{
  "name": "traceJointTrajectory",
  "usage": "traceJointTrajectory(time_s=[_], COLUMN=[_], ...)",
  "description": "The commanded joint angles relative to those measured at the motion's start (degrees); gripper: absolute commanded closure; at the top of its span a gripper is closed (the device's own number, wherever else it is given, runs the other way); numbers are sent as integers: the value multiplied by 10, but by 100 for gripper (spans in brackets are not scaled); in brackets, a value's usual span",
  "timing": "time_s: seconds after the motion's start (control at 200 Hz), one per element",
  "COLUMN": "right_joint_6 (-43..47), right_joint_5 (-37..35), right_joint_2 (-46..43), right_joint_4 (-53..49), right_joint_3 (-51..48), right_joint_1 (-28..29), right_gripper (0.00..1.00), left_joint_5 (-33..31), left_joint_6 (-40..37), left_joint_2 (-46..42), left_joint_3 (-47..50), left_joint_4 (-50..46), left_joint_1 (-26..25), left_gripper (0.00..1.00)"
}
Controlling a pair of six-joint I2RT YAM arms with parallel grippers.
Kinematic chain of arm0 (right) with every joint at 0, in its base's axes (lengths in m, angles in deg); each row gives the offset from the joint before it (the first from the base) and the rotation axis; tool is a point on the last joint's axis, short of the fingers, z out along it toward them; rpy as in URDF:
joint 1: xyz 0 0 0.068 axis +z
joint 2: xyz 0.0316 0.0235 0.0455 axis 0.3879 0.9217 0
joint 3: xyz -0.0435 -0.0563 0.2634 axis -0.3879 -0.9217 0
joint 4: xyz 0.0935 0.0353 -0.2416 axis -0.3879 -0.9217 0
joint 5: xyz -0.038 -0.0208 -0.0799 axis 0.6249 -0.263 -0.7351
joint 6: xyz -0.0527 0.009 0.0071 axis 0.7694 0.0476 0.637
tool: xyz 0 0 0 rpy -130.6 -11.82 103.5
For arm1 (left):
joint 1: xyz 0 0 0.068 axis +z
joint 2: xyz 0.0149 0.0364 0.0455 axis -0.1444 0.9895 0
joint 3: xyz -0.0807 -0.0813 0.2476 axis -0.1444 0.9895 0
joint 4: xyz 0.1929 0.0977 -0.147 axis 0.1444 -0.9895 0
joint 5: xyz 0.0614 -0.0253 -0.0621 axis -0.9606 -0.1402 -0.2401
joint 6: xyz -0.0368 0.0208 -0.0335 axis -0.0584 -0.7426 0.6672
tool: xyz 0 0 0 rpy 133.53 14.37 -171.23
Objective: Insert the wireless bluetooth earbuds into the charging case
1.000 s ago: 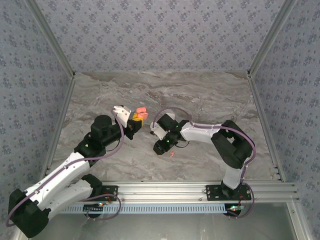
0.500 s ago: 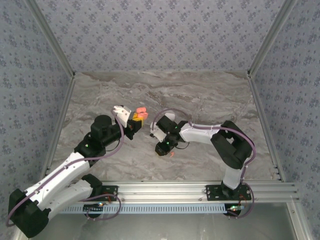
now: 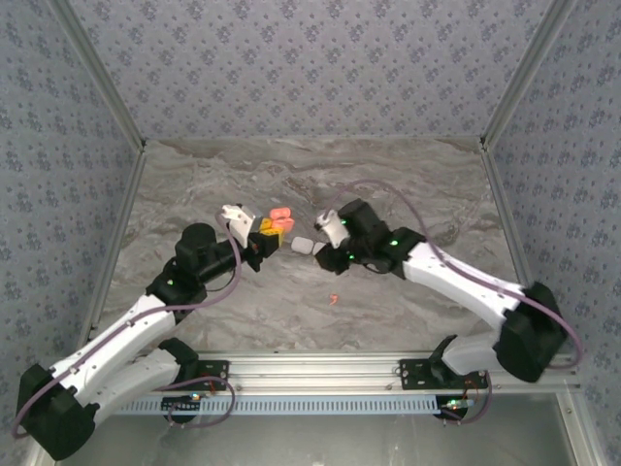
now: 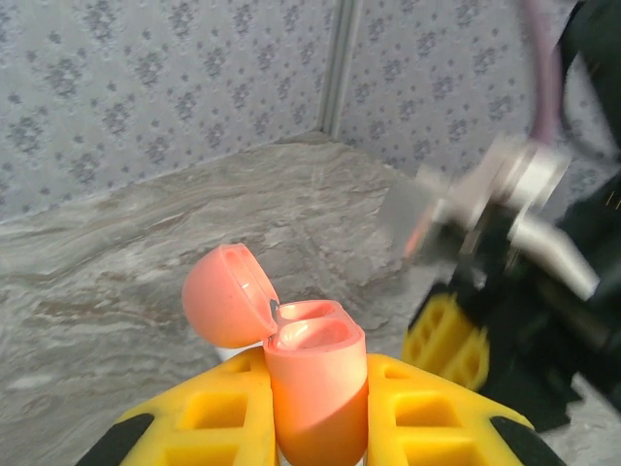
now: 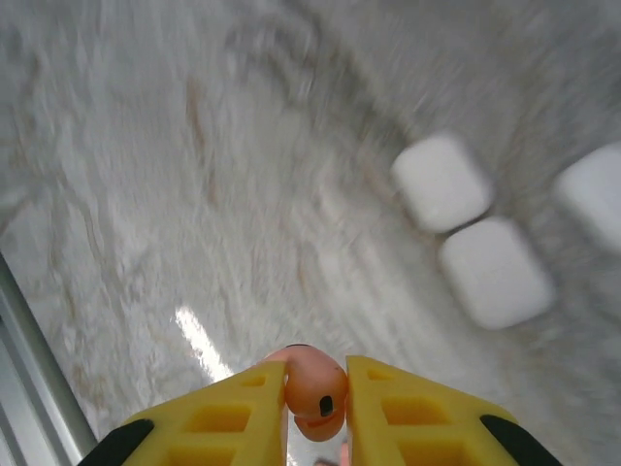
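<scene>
Within left tool (image 4: 318, 413): open orange charging case (image 4: 312, 354) is clamped; orange earbud (image 5: 315, 381) is pinched within right tool (image 5: 314, 396).

Two arms, same build. Left arm (image 3: 126, 335): white shell links between black, rounded joint housings (image 3: 199, 245). Right arm (image 3: 456, 282): same white links, with a bulky black housing at the elbow. A thin purple cable (image 3: 464, 275) runs along each arm, slack in places. Small green lights (image 3: 392, 236) glow on the housings. Black base plates (image 3: 435, 373) carry loose wiring. Left gripper (image 4: 315, 388) and right gripper (image 5: 315, 388) have bright yellow, blocky fingers (image 5: 412, 413), moulded with square recesses, with black patches at the outer corners.
</scene>
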Motion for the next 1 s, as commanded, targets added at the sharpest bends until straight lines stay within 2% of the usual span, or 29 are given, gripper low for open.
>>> traceJointTrajectory(time_s=[0.0,0.13,0.27,0.615,0.994], right_joint_6=[-8,-7,9,20,31], right_joint_5=[-45,-51,-58,-34,-21], right_joint_2=[-66,-127,-143,-99,-59], right_joint_4=[16,50,69,106,92], right_joint_3=[5,26,41,62,79], right_joint_1=[-12,-6,6,47,66], right_gripper=[78,78,78,77,77], left_joint_5=[69,130,174,217,219], left_joint_6=[13,14,13,10,6], left_joint_2=[13,33,45,54,56], left_joint_3=[3,-9,-18,-24,-25], left_joint_4=[72,87,99,103,99], left_joint_1=[0,0,-2,-7,-8], left_gripper=[90,91,94,94,95])
